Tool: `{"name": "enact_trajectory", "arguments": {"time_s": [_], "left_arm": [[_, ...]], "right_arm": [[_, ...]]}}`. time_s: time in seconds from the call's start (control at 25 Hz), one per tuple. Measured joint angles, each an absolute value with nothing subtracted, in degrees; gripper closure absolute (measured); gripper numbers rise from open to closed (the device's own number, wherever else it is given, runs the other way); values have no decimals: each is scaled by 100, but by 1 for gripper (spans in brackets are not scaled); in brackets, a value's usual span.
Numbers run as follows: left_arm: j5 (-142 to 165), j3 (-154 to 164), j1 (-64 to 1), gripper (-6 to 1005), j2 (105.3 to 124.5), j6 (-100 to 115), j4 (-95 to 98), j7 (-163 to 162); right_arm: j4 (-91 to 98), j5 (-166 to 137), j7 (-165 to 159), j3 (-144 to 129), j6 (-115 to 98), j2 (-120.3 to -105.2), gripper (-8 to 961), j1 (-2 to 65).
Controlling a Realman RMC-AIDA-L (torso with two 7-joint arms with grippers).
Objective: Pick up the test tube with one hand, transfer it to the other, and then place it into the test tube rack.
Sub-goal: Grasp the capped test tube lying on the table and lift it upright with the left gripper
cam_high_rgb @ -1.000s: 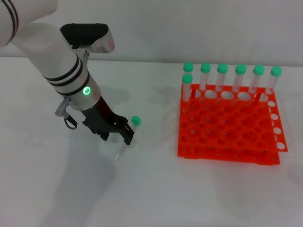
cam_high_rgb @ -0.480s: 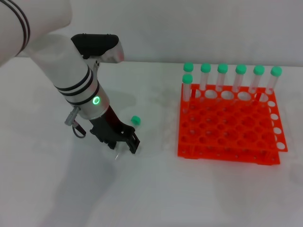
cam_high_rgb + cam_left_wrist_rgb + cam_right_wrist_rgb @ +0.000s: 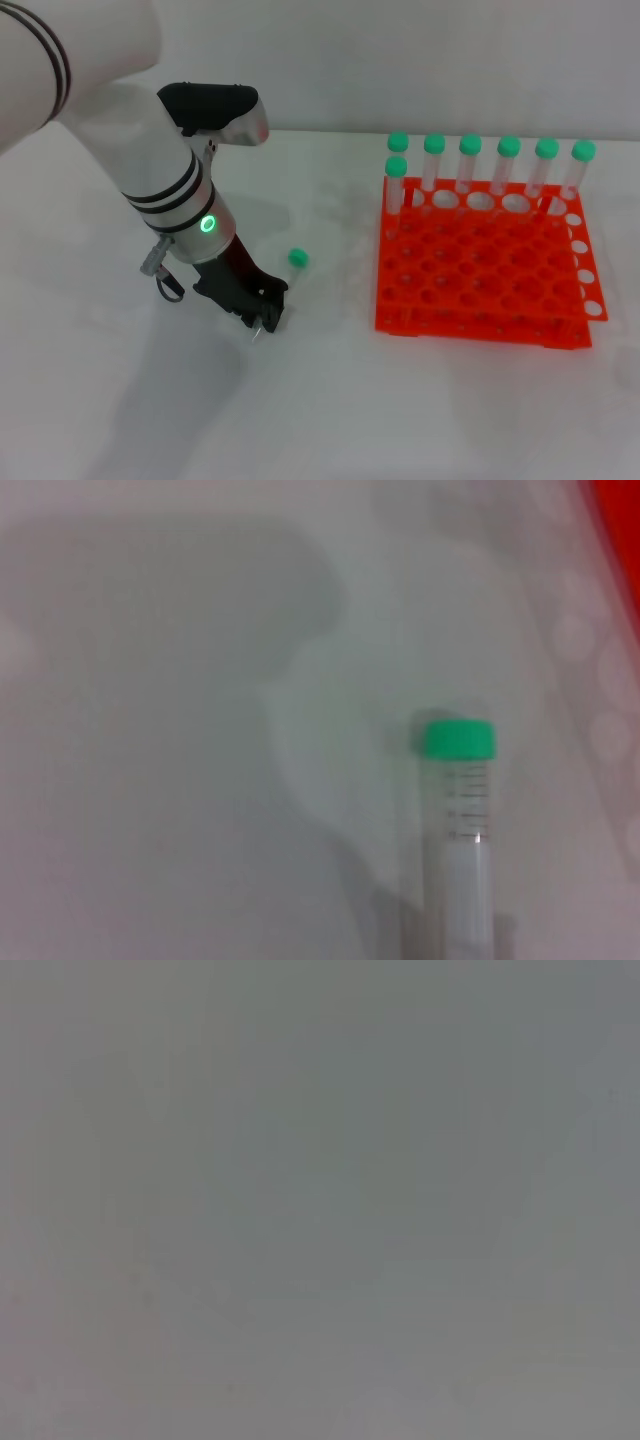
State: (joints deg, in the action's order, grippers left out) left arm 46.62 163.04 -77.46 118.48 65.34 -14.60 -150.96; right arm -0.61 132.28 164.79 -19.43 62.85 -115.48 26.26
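The test tube lies on the white table, its green cap [image 3: 297, 258] pointing toward the rack and its clear body running under my left hand. My left gripper [image 3: 262, 314], black on a silver-white arm with a green light, is down at the table and closing around the tube's bottom end. The left wrist view shows the tube [image 3: 460, 825] close up, cap away from the camera. The orange-red test tube rack [image 3: 470, 320] stands to the right of the tube, apart from it. My right gripper is out of view; the right wrist view shows only plain grey.
Several green-capped tubes [image 3: 470, 160] stand upright in the rack's back row, and one [image 3: 396, 185] in the left column just in front. White table surface lies between my left hand and the rack. A pale wall runs behind the table.
My left gripper moved right and lowered onto the tube, and its fingers began to draw together around it. The tube's green cap shifted slightly right and toward me.
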Motion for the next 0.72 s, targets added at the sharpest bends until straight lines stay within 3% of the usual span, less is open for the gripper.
{"name": "enact_trajectory", "arguments": {"time_s": [0.08,0.28,0.72], "left_arm": [[4737,16304,-7739,698,11855,6533,-1436,-15101],[4757,16303,-7728,768,11862,6526,-1436,-15100],[4242,16299,-7766,799,11720,6219,-1522,-14679]], "right_arm": [[-61,13228,16479,-1943,6287,-11548,104,2627],[-61,13227,16479,-1942,6294,-11548,104,2628],[-62,13239,16479,-1927,6294,-11548,105,2628]]}}
